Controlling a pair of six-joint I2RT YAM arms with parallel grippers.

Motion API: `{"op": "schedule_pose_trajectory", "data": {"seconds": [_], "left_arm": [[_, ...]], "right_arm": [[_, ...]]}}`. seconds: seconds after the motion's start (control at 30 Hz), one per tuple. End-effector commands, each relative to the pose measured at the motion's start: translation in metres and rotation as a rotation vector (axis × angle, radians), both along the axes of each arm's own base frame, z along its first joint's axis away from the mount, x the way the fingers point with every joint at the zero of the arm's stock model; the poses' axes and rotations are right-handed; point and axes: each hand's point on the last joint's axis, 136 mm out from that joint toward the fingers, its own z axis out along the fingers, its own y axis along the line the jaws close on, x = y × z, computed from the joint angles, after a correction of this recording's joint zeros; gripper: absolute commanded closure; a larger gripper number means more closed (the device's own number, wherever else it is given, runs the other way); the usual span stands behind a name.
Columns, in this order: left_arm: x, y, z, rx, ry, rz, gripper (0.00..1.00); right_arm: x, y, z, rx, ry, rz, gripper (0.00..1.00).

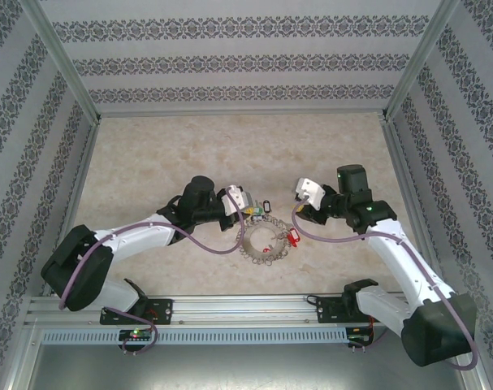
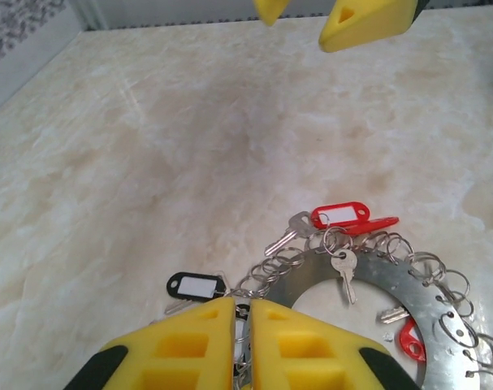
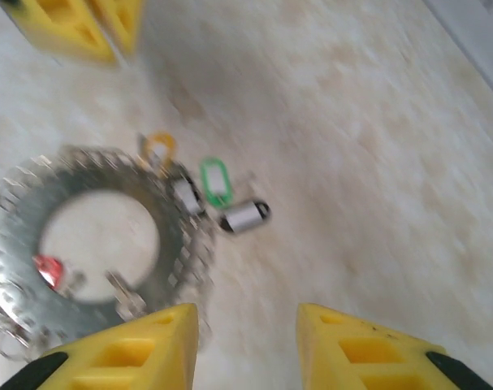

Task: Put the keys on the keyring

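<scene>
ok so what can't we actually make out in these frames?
- Left wrist view: whether the left claw pinches a loop of the keyring. Its own fingers hide the contact spot. The frame's right and bottom edges cut the ring off.
- Right wrist view: motion blur. Which keys already sit on loops is unreadable.
- Top view: keys too small to count.

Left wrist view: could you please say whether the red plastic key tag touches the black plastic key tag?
Apart. The left wrist view shows small metal loops between the red plastic key tag and the black plastic key tag.
</scene>
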Motion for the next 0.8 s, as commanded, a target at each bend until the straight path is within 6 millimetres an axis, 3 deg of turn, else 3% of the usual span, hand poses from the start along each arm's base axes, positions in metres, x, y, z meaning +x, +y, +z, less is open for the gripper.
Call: {"op": "schedule_pose_trajectory", "data": {"seconds": [0.0, 0.07, 0.2, 0.33, 0.47, 0.53, 0.77], "left_arm": [[0.009, 0.021, 0.002, -0.05, 0.077, 0.191, 0.82], [0.011, 0.031, 0.0, -0.061, 0.098, 0.255, 0.81], [0.006, 0.042, -0.004, -0.041, 0.12, 0.293, 0.81], [0.008, 0.056, -0.003, -0.033, 0.116, 0.353, 0.81], [0.01, 0.071, 0.0, -0.076, 0.134, 0.421, 0.8], [0.01, 0.078, 0.0, -0.092, 0.143, 0.448, 0.72], [0.019, 0.103, -0.007, -0.063, 0.217, 0.583, 0.68]], "right_arm": [[0.004, -0.03, -0.022, -0.179, 0.066, -0.085, 0.63], [0.004, -0.027, -0.032, -0.178, 0.148, -0.076, 0.64], [0.003, -0.003, -0.047, -0.104, 0.339, -0.019, 0.64], [-0.011, 0.006, -0.08, -0.263, 0.491, 0.076, 0.63], [-0.006, 0.011, -0.101, -0.314, 0.592, 0.068, 0.65], [-0.002, 0.014, -0.108, -0.287, 0.676, 0.032, 0.67], [-0.033, 0.031, -0.121, -0.281, 0.859, 0.123, 0.6]]}}
